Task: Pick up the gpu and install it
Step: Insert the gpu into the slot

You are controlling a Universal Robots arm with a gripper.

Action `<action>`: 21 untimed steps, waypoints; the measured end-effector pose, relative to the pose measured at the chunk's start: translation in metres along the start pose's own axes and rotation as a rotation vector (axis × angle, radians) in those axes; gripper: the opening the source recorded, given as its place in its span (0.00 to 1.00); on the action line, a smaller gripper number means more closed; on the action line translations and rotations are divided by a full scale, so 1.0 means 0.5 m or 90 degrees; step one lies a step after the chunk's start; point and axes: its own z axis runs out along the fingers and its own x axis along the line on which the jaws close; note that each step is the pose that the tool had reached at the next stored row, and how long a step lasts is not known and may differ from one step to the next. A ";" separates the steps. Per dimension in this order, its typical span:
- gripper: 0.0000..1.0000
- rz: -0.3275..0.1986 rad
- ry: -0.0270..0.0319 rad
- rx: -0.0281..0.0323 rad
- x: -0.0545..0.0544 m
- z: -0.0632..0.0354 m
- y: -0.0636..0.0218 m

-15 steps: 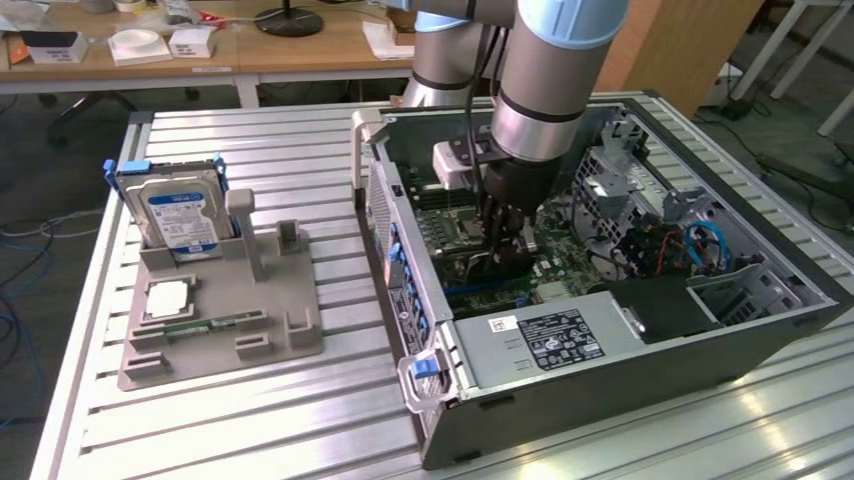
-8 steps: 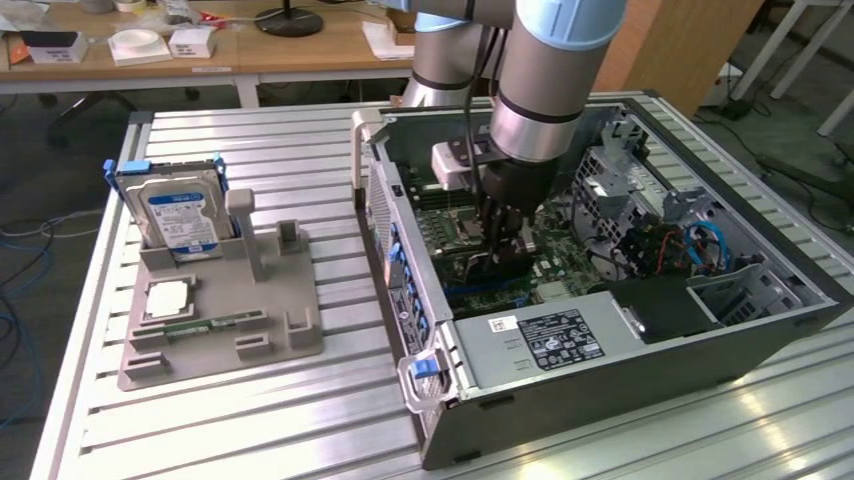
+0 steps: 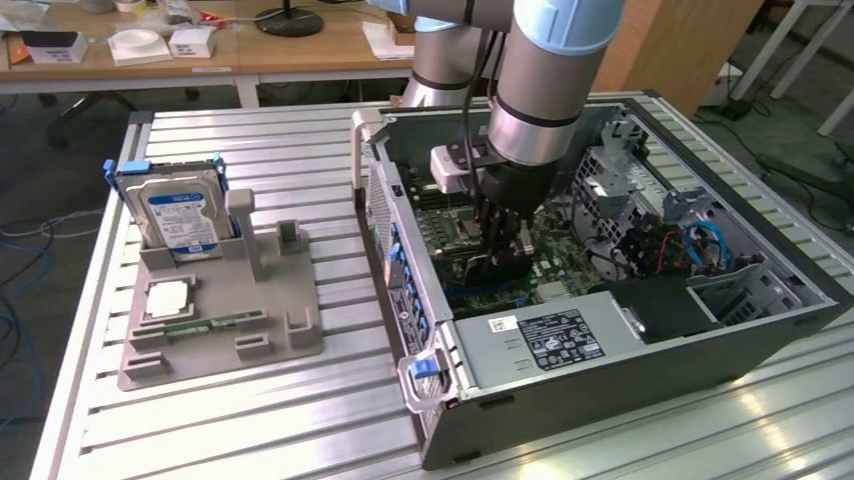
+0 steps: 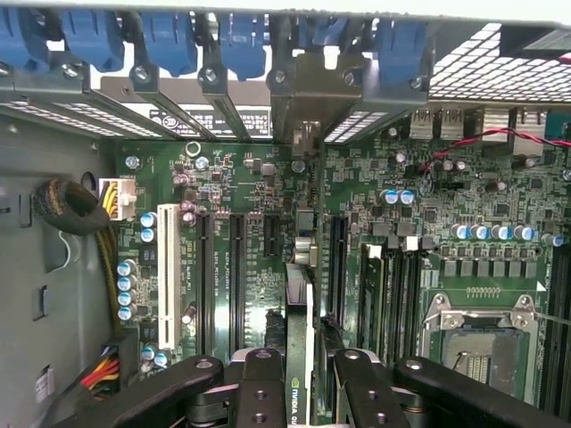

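One arm is reaching down into the open computer case (image 3: 747, 330), its gripper (image 4: 301, 374) clamping the gpu (image 4: 299, 357) edge-on between both fingers (image 4: 259, 383). Slot rows are crowding either side, leaving little room. The card's long axis is running toward the case's bracket wall (image 4: 268, 98), just above the motherboard (image 4: 241, 187).

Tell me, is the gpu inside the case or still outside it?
Inside. The gripper holds the gpu edge-on over the motherboard slots, within the case. Whether it is seated, cannot tell.
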 end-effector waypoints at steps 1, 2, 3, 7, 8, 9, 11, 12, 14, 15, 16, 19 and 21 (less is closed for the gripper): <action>0.26 0.000 0.0002 -0.0001 0.000 0.001 0.000; 0.26 0.000 0.0002 -0.0002 0.000 0.001 0.000; 0.26 0.000 0.0002 -0.0002 0.000 0.001 0.000; 0.26 0.000 -0.0002 0.0000 0.000 0.002 0.000; 0.26 0.000 -0.0001 0.0000 0.000 0.002 0.000; 0.26 0.000 -0.0002 0.0000 0.000 0.002 0.000; 0.26 0.000 -0.0001 0.0000 0.000 0.002 0.000; 0.26 0.000 0.0000 0.0000 0.000 0.003 0.001; 0.26 0.000 0.0000 0.0000 0.000 0.010 0.002; 0.26 0.000 0.0000 0.0000 0.000 0.013 0.004; 0.26 0.000 0.0000 0.0001 0.000 0.015 0.005; 0.26 0.000 -0.0001 0.0000 0.000 0.016 0.006; 0.26 0.000 -0.0001 0.0000 0.000 0.017 0.006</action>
